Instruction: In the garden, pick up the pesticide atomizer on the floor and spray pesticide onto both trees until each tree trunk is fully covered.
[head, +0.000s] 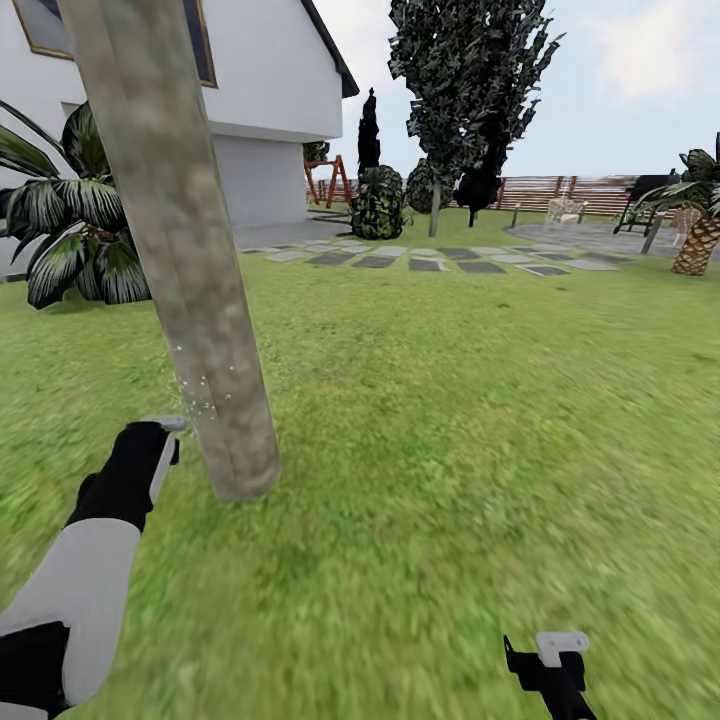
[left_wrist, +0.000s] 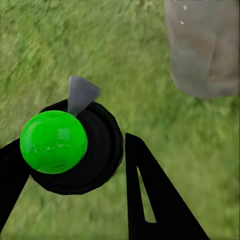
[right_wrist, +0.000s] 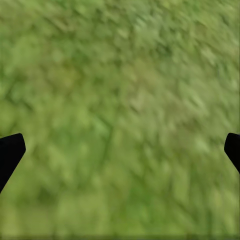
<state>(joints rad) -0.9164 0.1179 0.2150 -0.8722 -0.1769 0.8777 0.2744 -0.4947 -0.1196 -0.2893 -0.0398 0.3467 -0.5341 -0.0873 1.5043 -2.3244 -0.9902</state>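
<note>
The pesticide atomizer (left_wrist: 70, 150) has a black round body, a bright green cap and a grey nozzle (left_wrist: 80, 94). My left gripper (left_wrist: 75, 145) is shut on it, one black finger on each side. In the head view the left gripper (head: 150, 455) hangs low beside a thick grey-brown tree trunk (head: 200, 330), with the nozzle (head: 168, 424) pointing at the bark. A few white droplets (head: 195, 395) dot the trunk there. The trunk's base (left_wrist: 205, 55) stands on the grass close ahead. A second, leafy tree (head: 470, 90) stands far back. My right gripper (head: 550, 655) is open over grass, its fingertips (right_wrist: 10, 152) apart.
Green lawn (head: 450, 450) stretches around the trunk. A broad-leaved plant (head: 70, 230) and a white house (head: 260, 100) lie behind on the left. Stepping stones (head: 430, 260), a dark bush (head: 378, 205), a short palm (head: 700, 240) and a slatted wooden fence (head: 570, 190) are farther off.
</note>
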